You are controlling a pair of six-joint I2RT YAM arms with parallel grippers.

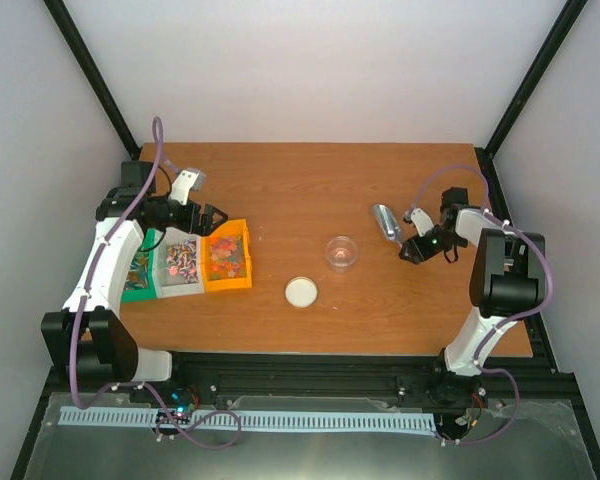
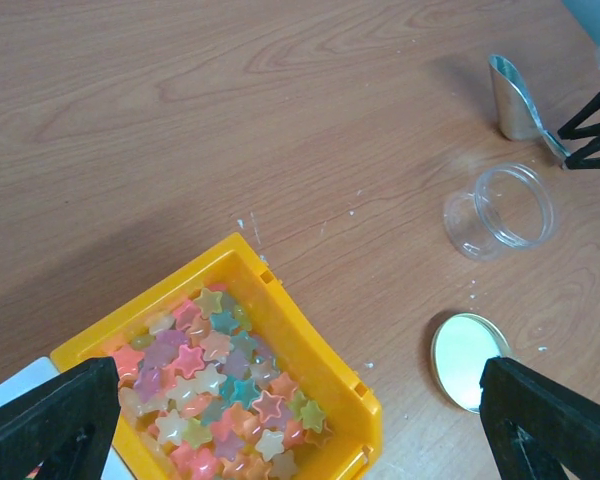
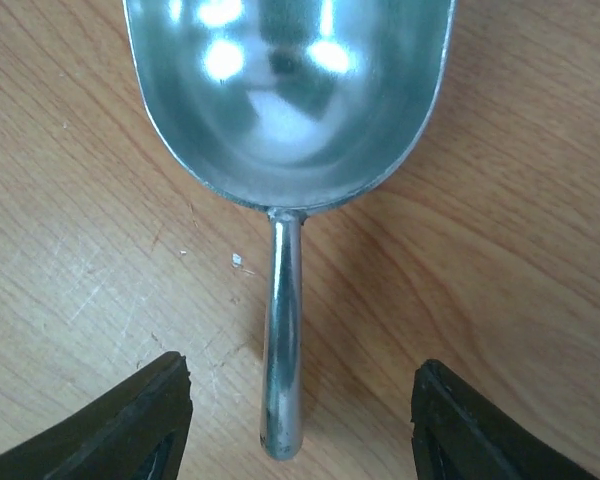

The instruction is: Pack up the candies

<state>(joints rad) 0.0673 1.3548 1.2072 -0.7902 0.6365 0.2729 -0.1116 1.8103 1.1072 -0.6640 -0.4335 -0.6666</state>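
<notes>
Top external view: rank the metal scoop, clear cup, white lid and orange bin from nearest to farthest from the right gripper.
1. Metal scoop, just left of the right gripper.
2. Clear cup, farther left, mid-table.
3. White lid, left of and nearer the arm bases than the cup.
4. Orange bin, far left, beside the left arm.

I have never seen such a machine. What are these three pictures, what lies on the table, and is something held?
Two robot arms stand at a wooden table. One picture looks down from above; the other two come from cameras on each wrist. The left gripper hangs open over a yellow bin of star candies. Nearby lie a clear cup and its lid. The right gripper has its fingers on either side of a metal scoop handle, not yet touching it. Nothing is held.
</notes>
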